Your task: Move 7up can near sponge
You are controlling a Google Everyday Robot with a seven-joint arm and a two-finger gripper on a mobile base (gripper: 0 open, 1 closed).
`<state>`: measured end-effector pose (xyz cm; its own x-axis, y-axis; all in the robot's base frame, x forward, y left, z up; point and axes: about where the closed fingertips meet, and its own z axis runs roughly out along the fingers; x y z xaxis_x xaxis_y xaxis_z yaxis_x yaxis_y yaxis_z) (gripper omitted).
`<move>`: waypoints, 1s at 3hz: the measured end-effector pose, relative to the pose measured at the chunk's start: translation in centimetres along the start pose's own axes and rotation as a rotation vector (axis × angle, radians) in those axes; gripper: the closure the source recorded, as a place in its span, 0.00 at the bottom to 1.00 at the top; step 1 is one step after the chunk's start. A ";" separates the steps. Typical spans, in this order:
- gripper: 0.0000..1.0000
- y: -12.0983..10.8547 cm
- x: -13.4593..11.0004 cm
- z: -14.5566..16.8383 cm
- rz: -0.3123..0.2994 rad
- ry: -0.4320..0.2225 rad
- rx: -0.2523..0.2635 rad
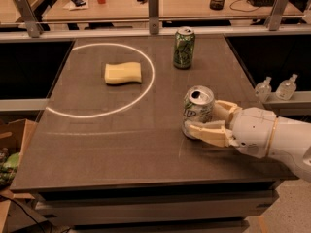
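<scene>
The 7up can [197, 110], silver-white with a green logo and an open top, is right of the table's centre and leans slightly. My gripper [208, 121] comes in from the right, and its cream fingers [210, 133] close on the can's lower half from the near and far sides. The pale yellow sponge [123, 73] lies flat inside a white circle [146, 89] marked on the table, far to the upper left of the can.
A darker all-green can [184, 47] stands upright at the back, right of the circle. The dark table [121, 144] has a raised rail along its far edge. Two small clear bottles [275, 87] stand on a ledge to the right. A cardboard box [9, 149] sits at lower left.
</scene>
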<state>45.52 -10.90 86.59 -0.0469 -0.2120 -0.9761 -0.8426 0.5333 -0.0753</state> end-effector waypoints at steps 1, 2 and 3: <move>1.00 -1.7 -0.5 0.9 -0.038 -0.011 0.036; 1.00 -4.0 -1.3 2.2 -0.071 -0.016 0.071; 1.00 -6.4 -1.6 3.8 -0.056 -0.013 0.093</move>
<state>53.06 -10.83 87.84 0.0064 -0.2335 -0.9723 -0.7902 0.5947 -0.1481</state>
